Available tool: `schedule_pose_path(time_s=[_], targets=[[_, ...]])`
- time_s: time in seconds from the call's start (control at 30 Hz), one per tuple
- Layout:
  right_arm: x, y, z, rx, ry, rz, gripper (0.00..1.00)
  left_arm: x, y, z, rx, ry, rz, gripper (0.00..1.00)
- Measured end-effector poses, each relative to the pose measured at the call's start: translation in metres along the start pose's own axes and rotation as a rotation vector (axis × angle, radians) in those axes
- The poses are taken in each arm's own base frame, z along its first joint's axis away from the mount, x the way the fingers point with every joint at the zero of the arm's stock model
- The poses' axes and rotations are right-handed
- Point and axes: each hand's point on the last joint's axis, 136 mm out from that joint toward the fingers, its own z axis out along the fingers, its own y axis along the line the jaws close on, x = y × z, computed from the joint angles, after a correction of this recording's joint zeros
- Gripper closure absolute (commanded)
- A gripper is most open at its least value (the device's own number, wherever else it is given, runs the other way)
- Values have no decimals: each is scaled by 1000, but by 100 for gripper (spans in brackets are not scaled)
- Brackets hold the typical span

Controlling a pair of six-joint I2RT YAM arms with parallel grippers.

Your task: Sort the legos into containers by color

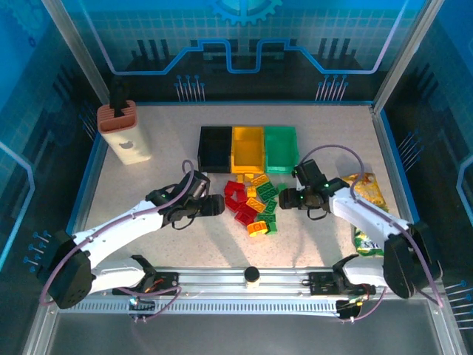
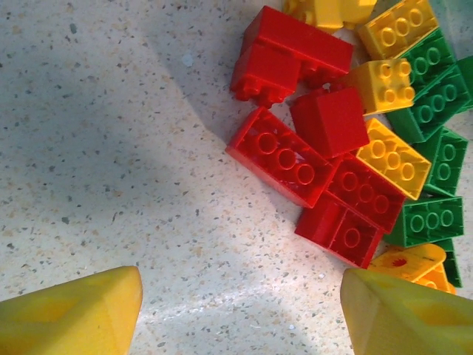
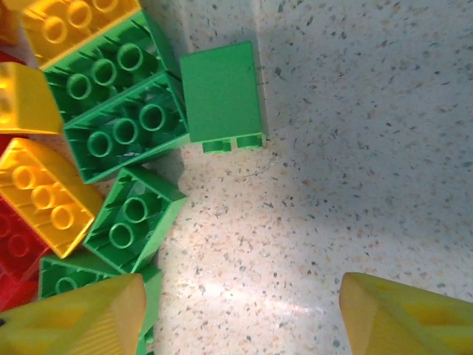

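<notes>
We saw our left gripper (image 2: 240, 314) and right gripper (image 3: 244, 314) both spread over bare table (image 2: 111, 148), pinching nothing — the legos (image 1: 255, 203) heaped between them, red nearest the left, green nearest the right — with the containers (image 1: 247, 151) just beyond the heap.

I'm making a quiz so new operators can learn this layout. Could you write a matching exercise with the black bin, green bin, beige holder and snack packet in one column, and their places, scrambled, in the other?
Things:
1. black bin
2. green bin
3. beige holder
4. snack packet

Places, seen from the top camera:
A. directly right of the yellow bin
B. lying at the far right
C. directly left of the yellow bin
D. standing alone at the far left

Pairs: 1-C, 2-A, 3-D, 4-B
</notes>
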Motion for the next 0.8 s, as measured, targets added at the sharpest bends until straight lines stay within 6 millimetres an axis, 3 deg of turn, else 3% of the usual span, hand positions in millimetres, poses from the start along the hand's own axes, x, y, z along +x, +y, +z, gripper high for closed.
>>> schedule_pose_path(time_s=[0.17,0.4,0.63,0.8], targets=[[-23,9,20,19,41,-20,35,-1,-2,-3,22,-19,-9,28],[-54,21,32,18,19,-34,35,-1,-3,-4,25,-18,-5,28],[-54,16,49,59,57,-39,39,-6,-6,-6,34,-29,6,28],[-56,14,51,79,61,-44,44,-8,-7,-7,33,-39,7,29]])
